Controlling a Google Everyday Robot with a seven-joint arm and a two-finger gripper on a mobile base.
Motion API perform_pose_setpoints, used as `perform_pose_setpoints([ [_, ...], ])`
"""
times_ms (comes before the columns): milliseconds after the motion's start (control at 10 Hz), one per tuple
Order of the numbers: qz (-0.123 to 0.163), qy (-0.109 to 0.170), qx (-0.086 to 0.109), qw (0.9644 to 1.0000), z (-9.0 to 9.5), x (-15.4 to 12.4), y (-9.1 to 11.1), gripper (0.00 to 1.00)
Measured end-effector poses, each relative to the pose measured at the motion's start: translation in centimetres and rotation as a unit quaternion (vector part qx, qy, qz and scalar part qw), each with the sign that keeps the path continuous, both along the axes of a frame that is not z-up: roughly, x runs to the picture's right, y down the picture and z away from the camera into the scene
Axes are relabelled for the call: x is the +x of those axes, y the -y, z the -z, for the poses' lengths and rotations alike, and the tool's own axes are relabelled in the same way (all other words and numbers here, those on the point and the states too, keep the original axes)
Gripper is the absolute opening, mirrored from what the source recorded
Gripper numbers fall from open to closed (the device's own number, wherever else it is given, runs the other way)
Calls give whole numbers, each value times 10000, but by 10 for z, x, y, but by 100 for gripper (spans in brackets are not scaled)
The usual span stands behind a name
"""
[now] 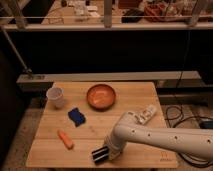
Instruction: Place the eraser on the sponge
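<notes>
Robot gripper (106,151) clamped shut, with a flat black rectangular block with pale stripes (99,155) as part of the hand.
It sits well in front of the round orange bowl (101,96); the small dark blue square sponge (76,116) lies near that bowl, apart from the gripper.

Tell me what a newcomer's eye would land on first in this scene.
The big white arm reaching in from the right stands out first, its black striped gripper shut at the near edge of the wooden table. Next comes the orange bowl at the far middle, with the dark blue sponge lying apart from it, to its left and nearer.
</notes>
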State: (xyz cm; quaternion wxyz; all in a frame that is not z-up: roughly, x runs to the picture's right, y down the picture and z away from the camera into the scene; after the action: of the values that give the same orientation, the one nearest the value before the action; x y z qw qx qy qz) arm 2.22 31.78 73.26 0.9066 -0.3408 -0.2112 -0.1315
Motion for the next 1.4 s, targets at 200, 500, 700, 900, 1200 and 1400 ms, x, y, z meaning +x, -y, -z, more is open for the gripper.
perform_pose_setpoints([
  [200,-11,-1,13,10000,6,-1,9,1],
  [500,4,63,20,10000,8,-8,18,1],
  [700,0,90,17,10000,11,-10,23,1],
  [900,25,150,13,9999,11,-15,28,1],
  [1200,17,184,3,9998,12,-17,34,1],
  [1400,22,223,-5,9997,10,-21,38,1],
])
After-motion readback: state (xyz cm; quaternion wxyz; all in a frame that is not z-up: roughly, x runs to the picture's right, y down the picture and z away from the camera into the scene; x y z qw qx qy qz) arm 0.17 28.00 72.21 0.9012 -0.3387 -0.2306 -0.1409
